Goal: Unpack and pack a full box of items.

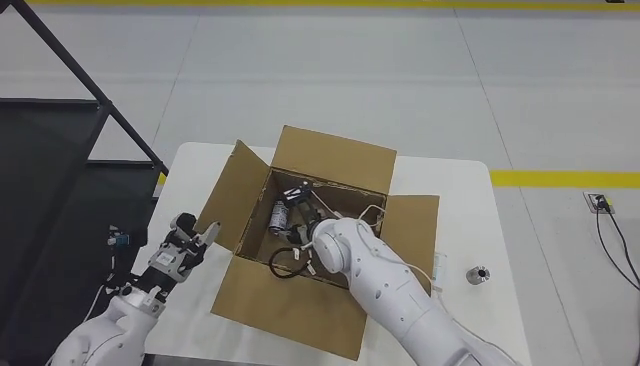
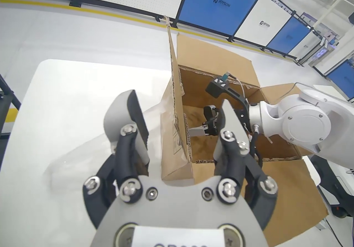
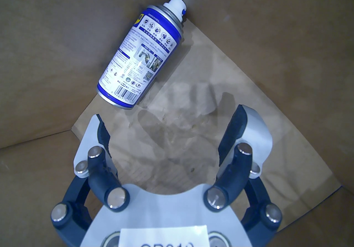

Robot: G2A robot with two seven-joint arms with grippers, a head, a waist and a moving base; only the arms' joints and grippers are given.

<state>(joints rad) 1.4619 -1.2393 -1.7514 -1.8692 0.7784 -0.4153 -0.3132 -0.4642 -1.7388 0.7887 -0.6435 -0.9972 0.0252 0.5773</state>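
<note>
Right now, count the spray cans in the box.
1. The can lies on its side on the box floor, nozzle in a corner, ahead of the open right gripper. In the top view the arm covers part of the box, so more may be hidden.

box (image 1: 335,156) interior partly behind right arm (image 1: 385,281), small metal object (image 1: 477,275) unclear

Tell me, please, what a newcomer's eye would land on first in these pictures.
Probably the open cardboard box on the white table, with the right gripper down inside it, open. Next, the blue-and-white spray can lying on its side in a corner of the box floor, while the left gripper hangs open beside the box.
</note>
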